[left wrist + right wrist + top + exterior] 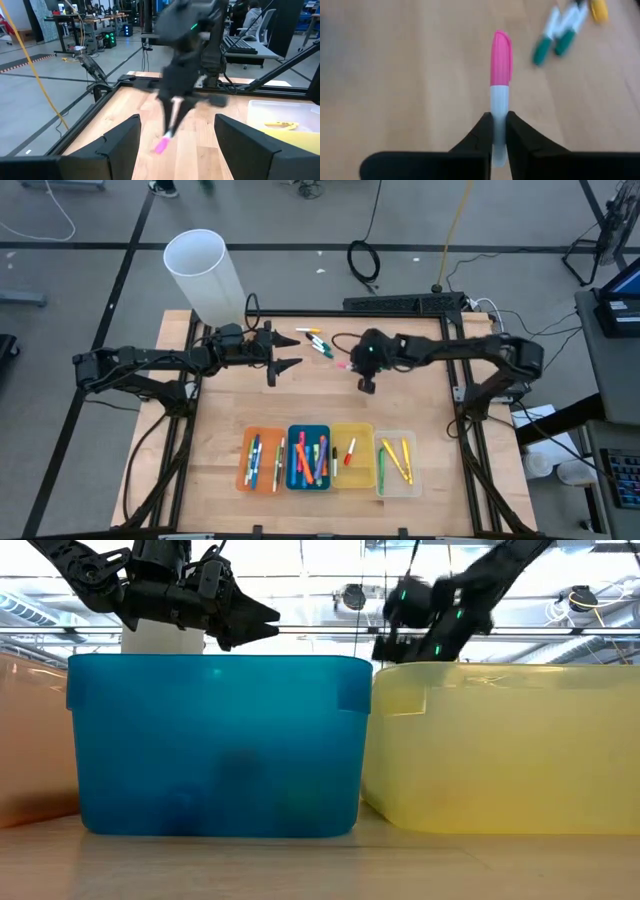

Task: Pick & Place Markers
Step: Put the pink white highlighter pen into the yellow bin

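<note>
I have the wooden table [220, 440] in full view from above, framed by dark rails. A white cylindrical bin [203, 273] stands at its far left corner.

Along the near edge four trays sit in a row, touching or just beside one another: the orange tray [264, 459], the blue tray [309, 457], the yellow tray [352, 454] and the clear tray [396, 463]. Each holds markers; I count two in the yellow tray and a few yellow and green ones in the clear tray. The blue tray is the fullest.

The left arm reaches in from the left, and the left gripper [288, 351] hangs above the far half of the table with its fingers spread, nothing between them.

The right arm reaches in from the right. The right gripper [499, 131] is pinching a pink-capped marker [500, 75] by its white barrel, the pink cap pointing out beyond the fingertips. In the left wrist view this marker hangs cap-down above the wood.

A small cluster of loose markers [317, 340] lies on the far part of the table, between the two grippers; green and yellow caps are distinguishable.
</note>
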Robot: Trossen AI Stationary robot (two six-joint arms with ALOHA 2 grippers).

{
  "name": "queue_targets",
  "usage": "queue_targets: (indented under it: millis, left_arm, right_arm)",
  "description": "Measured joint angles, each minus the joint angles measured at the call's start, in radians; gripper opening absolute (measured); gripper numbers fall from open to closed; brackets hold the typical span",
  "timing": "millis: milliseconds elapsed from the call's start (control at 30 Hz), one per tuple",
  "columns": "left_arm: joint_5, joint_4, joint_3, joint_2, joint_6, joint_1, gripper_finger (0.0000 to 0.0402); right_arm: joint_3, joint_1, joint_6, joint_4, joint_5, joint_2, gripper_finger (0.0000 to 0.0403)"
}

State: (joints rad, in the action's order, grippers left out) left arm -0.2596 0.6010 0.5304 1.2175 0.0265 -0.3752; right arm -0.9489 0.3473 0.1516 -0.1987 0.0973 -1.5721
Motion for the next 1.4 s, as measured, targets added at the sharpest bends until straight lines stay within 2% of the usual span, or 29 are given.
queue_targets:
  millis: [267, 467, 700, 967, 1233, 1400]
  left_arm:
    - [0.0, 0.0, 0.0, 0.0, -0.002, 0.0, 0.0255]
    - [0.0, -0.001, 0.0, 0.0, -0.003, 0.0, 0.0255]
    - [0.0, -0.001, 0.0, 0.0, -0.01, 0.0, 0.0255]
    - [0.0, -0.001, 0.0, 0.0, -0.009, 0.0, 0.0255]
    - [0.0, -0.001, 0.0, 0.0, -0.009, 0.0, 0.0255]
    - [0.001, 0.0, 0.0, 0.0, -0.005, 0.0, 0.0255]
  right_arm:
    - [0.0, -0.252, -0.062, -0.002, -0.009, 0.142, 0.0019]
    - [0.0, -0.445, -0.106, 0.0, -0.012, 0.146, 0.0019]
    - [0.01, -0.597, -0.174, -0.006, -0.016, 0.12, 0.0019]
    - [0.101, -0.651, -0.193, 0.072, -0.017, 0.119, 0.0035]
    - [0.127, -0.648, -0.219, 0.152, -0.018, 0.119, 0.0048]
    - [0.127, -0.648, -0.217, 0.177, -0.018, 0.119, 0.007]
